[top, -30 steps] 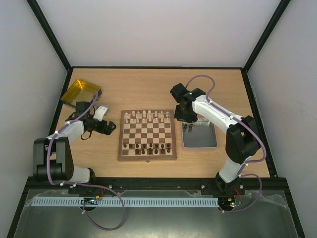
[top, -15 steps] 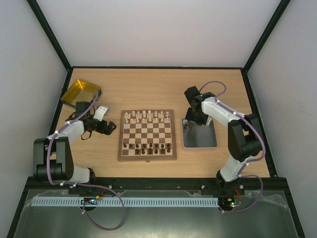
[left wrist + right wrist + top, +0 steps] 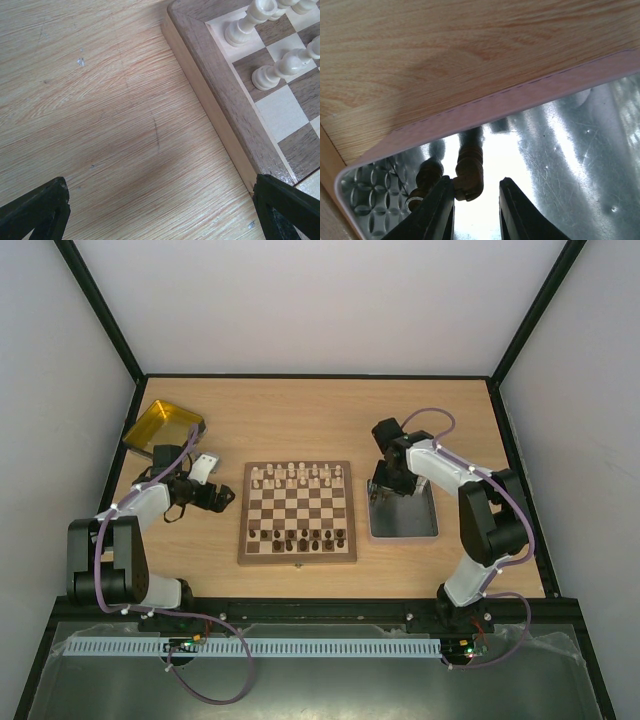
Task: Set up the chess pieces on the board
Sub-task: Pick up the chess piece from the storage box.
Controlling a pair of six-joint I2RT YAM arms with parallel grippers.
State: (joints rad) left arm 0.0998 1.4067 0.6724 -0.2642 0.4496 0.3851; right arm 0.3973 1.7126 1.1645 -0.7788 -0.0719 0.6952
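Note:
The board [image 3: 297,512] lies mid-table, with cream pieces [image 3: 298,476] on its far rows and dark pieces [image 3: 300,536] on its near rows. My right gripper [image 3: 378,495] is low over the far left corner of the grey tray [image 3: 410,522]. In the right wrist view it [image 3: 476,184] is open around a dark brown piece [image 3: 470,170] that leans against the left finger. A second dark piece [image 3: 427,176] stands just outside that finger. My left gripper [image 3: 222,498] is open and empty beside the board's left edge. Its wrist view shows the board's corner [image 3: 220,80] and cream pieces [image 3: 280,70].
A yellow translucent tray [image 3: 163,427] sits at the far left corner of the table. The grey tray's rim [image 3: 520,100] runs just beyond my right fingers. Bare wooden table [image 3: 100,110] lies under the left gripper.
My right gripper moved right from the board's far right corner to the grey tray and came down over the dark pieces. The left arm has not moved.

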